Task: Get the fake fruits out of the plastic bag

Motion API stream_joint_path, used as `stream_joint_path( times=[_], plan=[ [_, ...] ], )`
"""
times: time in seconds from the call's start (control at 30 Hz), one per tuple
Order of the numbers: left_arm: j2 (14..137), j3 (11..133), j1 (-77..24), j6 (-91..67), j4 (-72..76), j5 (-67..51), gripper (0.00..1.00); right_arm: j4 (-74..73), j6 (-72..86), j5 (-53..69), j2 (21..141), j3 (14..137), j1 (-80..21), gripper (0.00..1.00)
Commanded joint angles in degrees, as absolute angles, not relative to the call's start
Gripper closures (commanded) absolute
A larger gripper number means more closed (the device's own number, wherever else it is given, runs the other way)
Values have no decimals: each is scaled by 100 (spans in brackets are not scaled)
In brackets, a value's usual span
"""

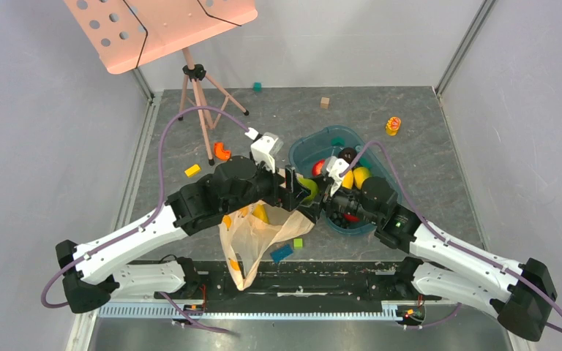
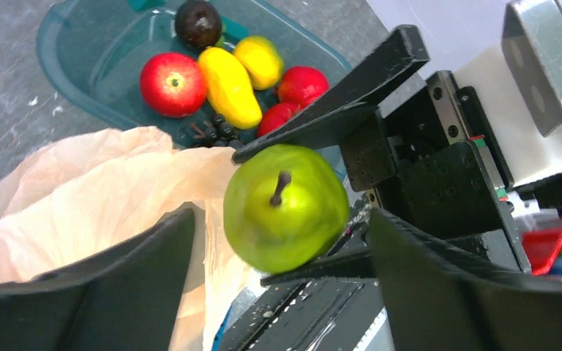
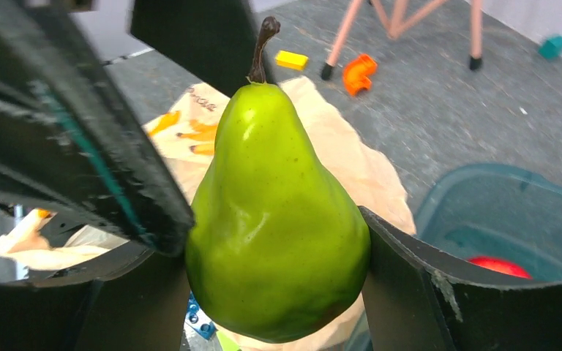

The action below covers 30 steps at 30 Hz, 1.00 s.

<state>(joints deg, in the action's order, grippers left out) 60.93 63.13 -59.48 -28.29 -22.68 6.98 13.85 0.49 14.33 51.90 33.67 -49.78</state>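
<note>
A green pear [image 3: 278, 219] hangs stem-up between the two fingers of my right gripper [image 3: 271, 234], which touch both its sides. My left gripper [image 2: 282, 219] stands open around the same pear [image 2: 285, 208], its fingers well apart from it. Both grippers meet above the table's middle, left gripper [image 1: 295, 191] and right gripper [image 1: 323, 191]. The plastic bag [image 1: 252, 238] lies crumpled below them with a yellow fruit [image 1: 261, 213] showing inside. A teal tray [image 2: 66, 80] holds a red apple [image 2: 173, 84], yellow fruits [image 2: 228, 86], a dark plum [image 2: 197, 22] and black grapes [image 2: 216, 130].
A pink music stand [image 1: 161, 25] on a tripod stands at the back left. Loose pieces lie around: an orange piece [image 1: 222, 151], a yellow block [image 1: 192, 170], a blue block [image 1: 281, 253], a green block [image 1: 298, 243], a wooden cube [image 1: 325, 102] and a yellow toy [image 1: 393, 125].
</note>
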Motion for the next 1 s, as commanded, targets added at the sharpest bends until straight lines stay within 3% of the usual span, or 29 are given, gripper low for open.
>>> stream_joint_path(
  times=[0.0, 0.23, 0.53, 0.97],
  plan=[
    [5806, 6322, -5912, -3060, -2605, 1726, 0, 736, 276, 318, 5313, 3902, -4974, 70],
    [5341, 6038, -5583, -3020, -2948, 2031, 0, 185, 840, -18, 5777, 4092, -4050, 75],
    [4998, 5439, -5404, -2988, -3134, 1917, 0, -363, 854, -494, 6312, 4462, -3277, 71],
    [4478, 5191, -5115, -2816, -3168, 1593, 0, -572, 949, -52, 7568, 5169, -2338, 72]
  ],
)
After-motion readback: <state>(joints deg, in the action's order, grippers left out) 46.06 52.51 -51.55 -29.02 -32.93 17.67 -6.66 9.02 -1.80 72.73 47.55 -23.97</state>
